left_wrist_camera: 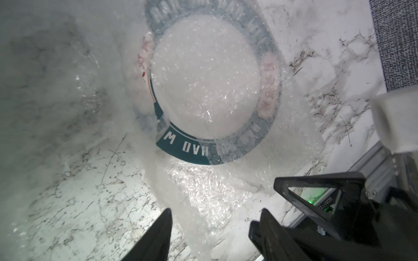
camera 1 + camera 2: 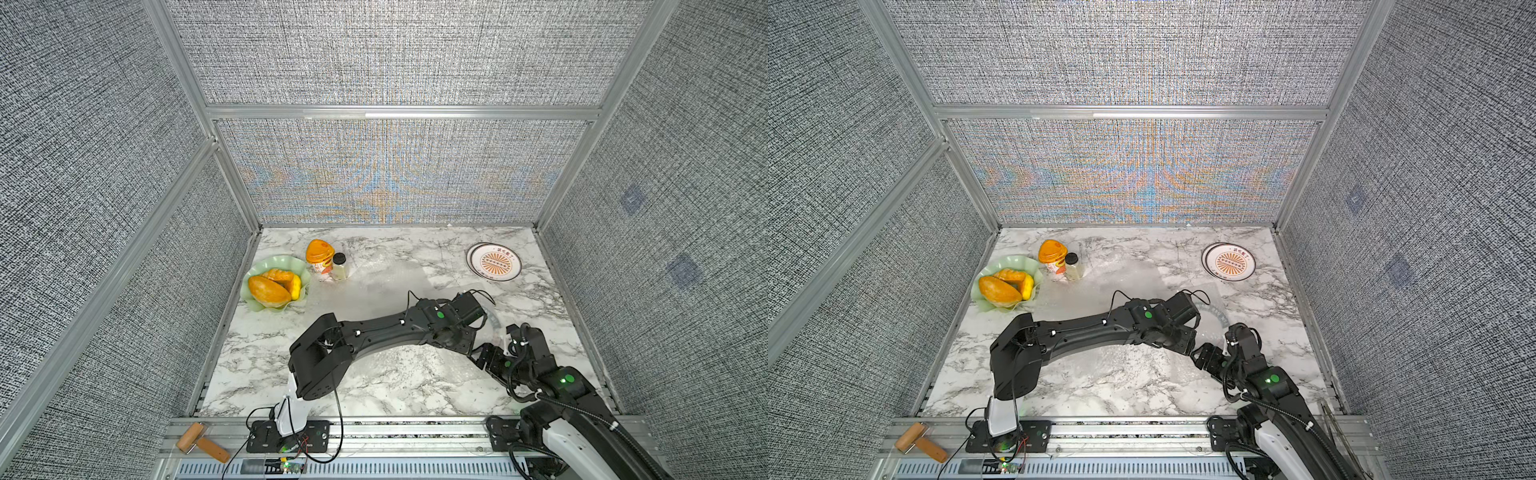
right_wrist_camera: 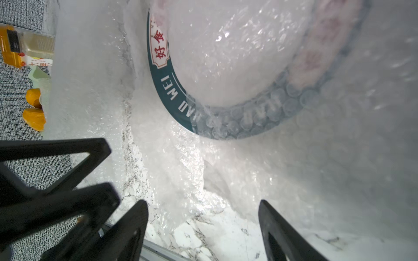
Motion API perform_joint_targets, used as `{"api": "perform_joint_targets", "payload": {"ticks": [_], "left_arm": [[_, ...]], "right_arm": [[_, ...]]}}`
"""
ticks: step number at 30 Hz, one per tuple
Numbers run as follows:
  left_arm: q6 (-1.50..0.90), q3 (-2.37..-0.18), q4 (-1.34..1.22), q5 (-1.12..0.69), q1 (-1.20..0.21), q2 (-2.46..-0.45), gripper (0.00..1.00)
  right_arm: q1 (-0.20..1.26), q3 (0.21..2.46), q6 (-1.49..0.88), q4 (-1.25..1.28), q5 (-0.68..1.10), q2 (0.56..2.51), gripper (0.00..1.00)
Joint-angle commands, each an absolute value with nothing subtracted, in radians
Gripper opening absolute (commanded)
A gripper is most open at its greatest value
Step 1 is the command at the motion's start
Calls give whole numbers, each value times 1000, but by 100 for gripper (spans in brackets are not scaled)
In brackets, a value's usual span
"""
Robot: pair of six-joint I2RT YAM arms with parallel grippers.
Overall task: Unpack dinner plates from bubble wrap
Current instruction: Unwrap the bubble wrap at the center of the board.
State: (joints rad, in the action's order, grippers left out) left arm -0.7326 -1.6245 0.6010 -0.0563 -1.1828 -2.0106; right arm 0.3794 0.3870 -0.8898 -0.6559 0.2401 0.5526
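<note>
Left claw (image 1: 214,211): jaws spread, astride a raised ridge of the bubble wrap, pinching nothing.
Right claw (image 3: 203,201): jaws spread, low over the same sheet and just beside its partner.
Bubble wrap (image 1: 203,192): clear, crinkled and glinting; veils most of the lettered plate.
Lettered plate (image 1: 181,148): flat on the table at 3 o'clock; part of its dark green rim band shows bare.
Sunburst plates (image 2: 494,262): two, stacked and unwrapped, at 2 o'clock, well apart from both claws.
Table (image 2: 257,357): white marble pattern.
Green dish (image 2: 272,261): wavy-edged, holding orange food, at 10 o'clock.
</note>
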Motion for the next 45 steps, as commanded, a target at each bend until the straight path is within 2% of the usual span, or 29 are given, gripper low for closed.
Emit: {"api": "perform_joint_targets", "payload": {"ticks": [1,8,17,19,20,23,24,28,37,45], "left_arm": [[-709,-1629,546,-129,-1183,-2028,63],[-728,-1683,568,-126,-1179,-2112,63],[-772,-1527,562,-51,-1119,-2057,62],[-775,-1493,549,-48,-1108,-2044,62],[-777,-1482,546,-50,-1104,-2040,62],[-779,-1460,536,-48,-1100,-2036,62],[-781,-1453,532,-45,-1100,-2036,62],[-784,-1441,535,-39,-1098,-2048,61],[-787,-1390,519,-32,-1097,-2045,61],[-780,-1391,516,-35,-1096,-2057,60]], "right_arm": [[388,408,-942,-752,179,523,80],[390,318,-964,-685,209,553,80],[391,306,-968,-536,183,631,78],[391,315,-966,-493,170,661,68],[391,321,-965,-472,165,677,57],[391,351,-959,-431,150,732,8],[391,365,-955,-433,138,741,2],[390,425,-938,-469,77,731,0],[334,535,-942,-719,-239,599,0],[114,459,-954,-743,-205,548,0]]}}
